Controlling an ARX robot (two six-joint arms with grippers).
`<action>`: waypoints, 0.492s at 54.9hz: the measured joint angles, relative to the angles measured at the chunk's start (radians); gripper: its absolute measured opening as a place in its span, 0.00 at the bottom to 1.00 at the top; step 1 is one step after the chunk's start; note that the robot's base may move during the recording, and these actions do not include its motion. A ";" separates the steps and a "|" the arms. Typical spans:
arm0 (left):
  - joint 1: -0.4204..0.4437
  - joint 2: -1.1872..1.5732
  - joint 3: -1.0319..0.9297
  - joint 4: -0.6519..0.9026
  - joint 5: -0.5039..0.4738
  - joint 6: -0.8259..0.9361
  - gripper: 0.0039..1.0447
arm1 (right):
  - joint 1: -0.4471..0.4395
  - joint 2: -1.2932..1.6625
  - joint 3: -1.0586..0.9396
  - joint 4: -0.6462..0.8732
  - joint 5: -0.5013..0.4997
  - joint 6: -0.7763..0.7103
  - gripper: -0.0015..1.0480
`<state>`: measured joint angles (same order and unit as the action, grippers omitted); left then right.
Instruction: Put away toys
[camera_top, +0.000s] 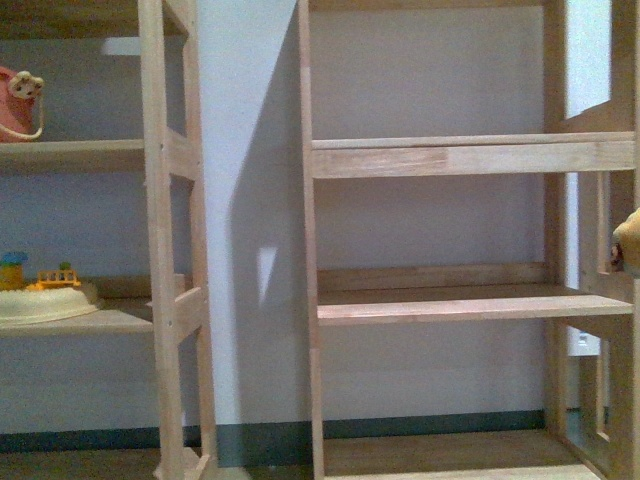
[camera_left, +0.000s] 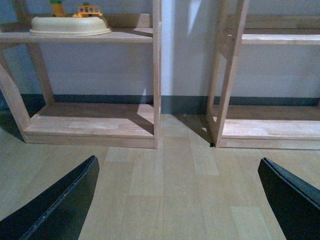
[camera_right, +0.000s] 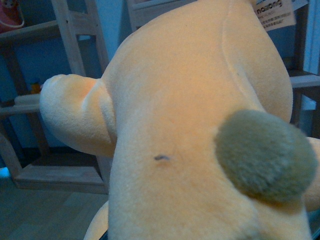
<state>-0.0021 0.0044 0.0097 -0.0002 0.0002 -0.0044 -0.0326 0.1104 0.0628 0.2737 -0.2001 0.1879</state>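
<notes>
The yellow-orange plush toy (camera_right: 190, 120) fills the right wrist view, with a stubby limb, a grey-brown round tail and a paper tag. My right gripper is shut on it; its fingers are hidden behind the plush. A small bit of the plush (camera_top: 629, 243) shows at the right edge of the front view, beside the right wooden shelf unit (camera_top: 470, 300). My left gripper (camera_left: 182, 200) is open and empty, low above the wooden floor, with both black fingers (camera_left: 60, 205) spread wide, facing the gap between the two shelf units.
The left shelf unit (camera_top: 170, 250) holds a cream tray with small colourful toys (camera_top: 45, 295) and a pink basket (camera_top: 20, 105) above. The tray also shows in the left wrist view (camera_left: 70, 25). A pale wall stands behind.
</notes>
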 joint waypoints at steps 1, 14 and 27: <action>0.000 0.000 0.000 0.000 0.000 0.000 0.95 | 0.000 0.000 0.000 0.000 -0.003 0.000 0.19; 0.001 0.000 0.000 0.000 -0.002 0.000 0.95 | 0.002 0.000 -0.001 0.000 -0.011 0.000 0.19; 0.000 0.000 0.000 0.000 0.000 0.000 0.95 | 0.002 0.000 -0.001 0.000 -0.004 0.000 0.19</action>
<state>-0.0017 0.0044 0.0097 -0.0002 0.0002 -0.0044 -0.0311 0.1104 0.0620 0.2737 -0.2039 0.1879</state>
